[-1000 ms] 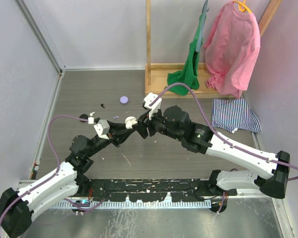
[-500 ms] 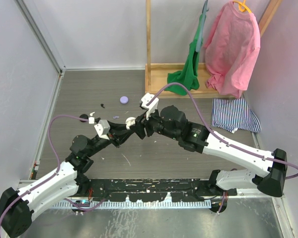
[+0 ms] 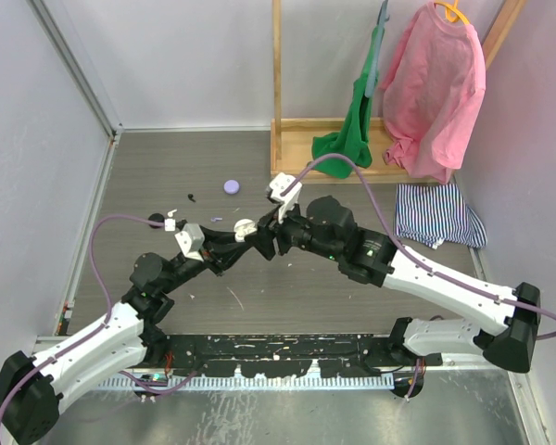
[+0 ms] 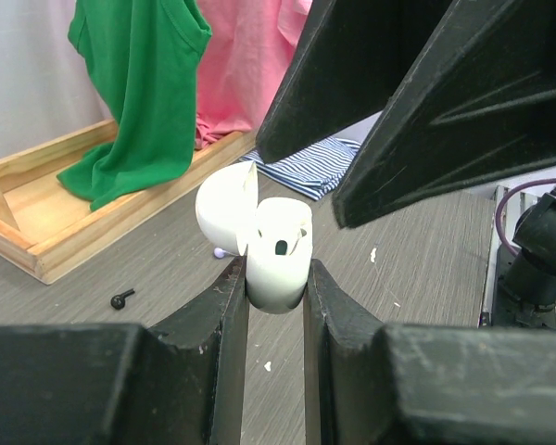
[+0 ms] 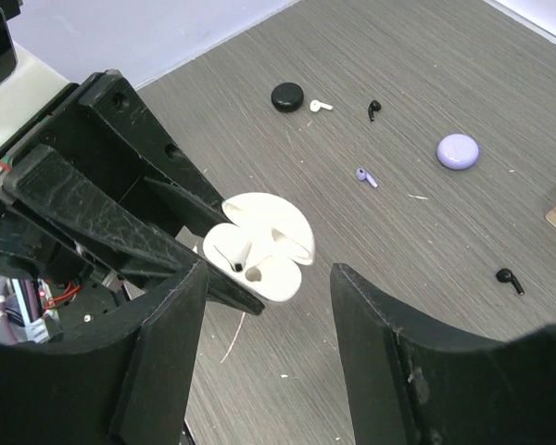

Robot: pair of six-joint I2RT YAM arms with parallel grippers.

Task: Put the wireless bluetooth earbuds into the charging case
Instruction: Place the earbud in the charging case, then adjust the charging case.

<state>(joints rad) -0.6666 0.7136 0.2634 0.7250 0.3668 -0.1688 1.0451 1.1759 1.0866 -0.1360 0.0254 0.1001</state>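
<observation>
My left gripper (image 4: 276, 278) is shut on the white charging case (image 4: 278, 255), held above the floor with its lid open. In the right wrist view the case (image 5: 259, 246) shows one empty slot and what looks like a white earbud in the other. The right gripper (image 5: 269, 278) hovers open just over the case with nothing between its fingers (image 4: 482, 102). Loose on the floor lie a white earbud (image 5: 321, 106), a lilac earbud (image 5: 366, 176) and two black earbuds (image 5: 373, 109) (image 5: 510, 278). From above, both grippers meet at the case (image 3: 245, 225).
A black puck case (image 5: 287, 96) and a lilac puck case (image 5: 458, 151) lie on the floor beyond the held case. A wooden rack (image 3: 287, 148) with green and pink garments stands at the back right, with a striped cloth (image 3: 435, 213) beside it. Walls close in the left side.
The right gripper drifted slightly left and came back to where it was. The left gripper and the case have stayed still.
</observation>
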